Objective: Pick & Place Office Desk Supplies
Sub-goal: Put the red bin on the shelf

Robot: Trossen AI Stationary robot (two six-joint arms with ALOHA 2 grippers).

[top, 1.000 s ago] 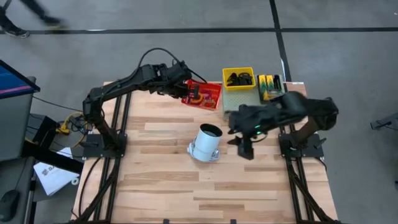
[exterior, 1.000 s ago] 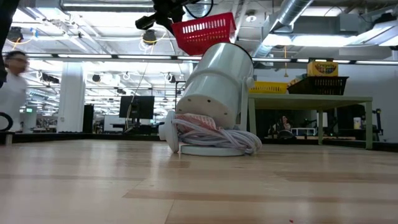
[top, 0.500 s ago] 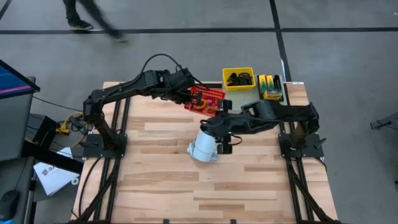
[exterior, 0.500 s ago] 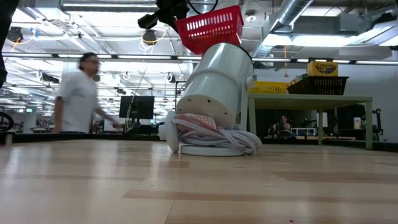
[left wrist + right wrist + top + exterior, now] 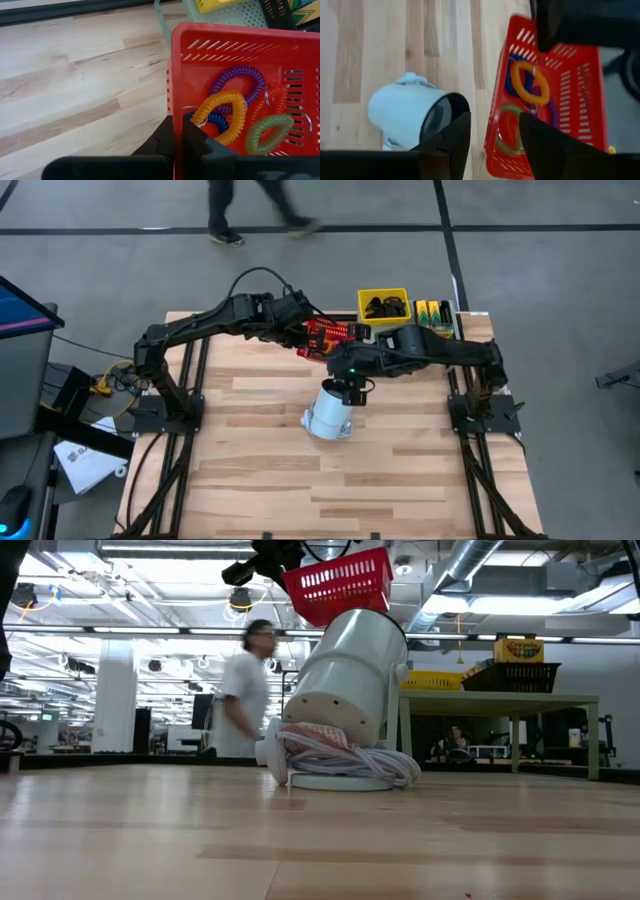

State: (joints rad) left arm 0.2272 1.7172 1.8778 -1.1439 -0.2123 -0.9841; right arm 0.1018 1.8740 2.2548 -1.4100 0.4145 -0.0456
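Coiled rings (image 5: 235,112) lie in the red basket (image 5: 225,40), which my left pincer (image 5: 179,132) pinches by its wall, raised. My right pincer (image 5: 492,132) hovers spread above its rim; next, I judge, reaching down for a ring.

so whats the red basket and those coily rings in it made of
Red basket: looks like moulded plastic, going by its slotted walls and even, slightly glossy colour. Coiled rings: probably flexible plastic or rubbery cord wound into spirals, smooth and shiny, in purple, orange, blue and green; some carry small metal-looking loops.

Red basket (image 5: 235,45) — purple, orange, blue, green coil bands (image 5: 227,107).
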